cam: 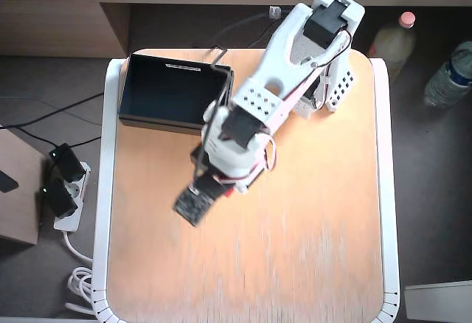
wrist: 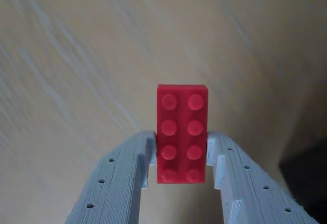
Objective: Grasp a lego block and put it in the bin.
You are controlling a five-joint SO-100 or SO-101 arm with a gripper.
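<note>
In the wrist view my gripper (wrist: 181,150) is shut on the lego block (wrist: 182,112), a small bright red brick with two rows of studs. Its two grey fingers (wrist: 127,173) press on the brick's long sides near its lower half. The wooden table behind is blurred. In the overhead view the gripper (cam: 193,206) hangs over the left-middle of the table, blurred, and the brick is hidden under it. The bin (cam: 173,91), a black shallow box, stands at the table's far left corner, a short way beyond the gripper.
The table (cam: 295,249) is light wood with a white rim. The arm's base (cam: 332,80) stands at the far right. Bottles (cam: 391,39) stand on the floor beyond the right edge, and a power strip (cam: 63,190) lies left of the table.
</note>
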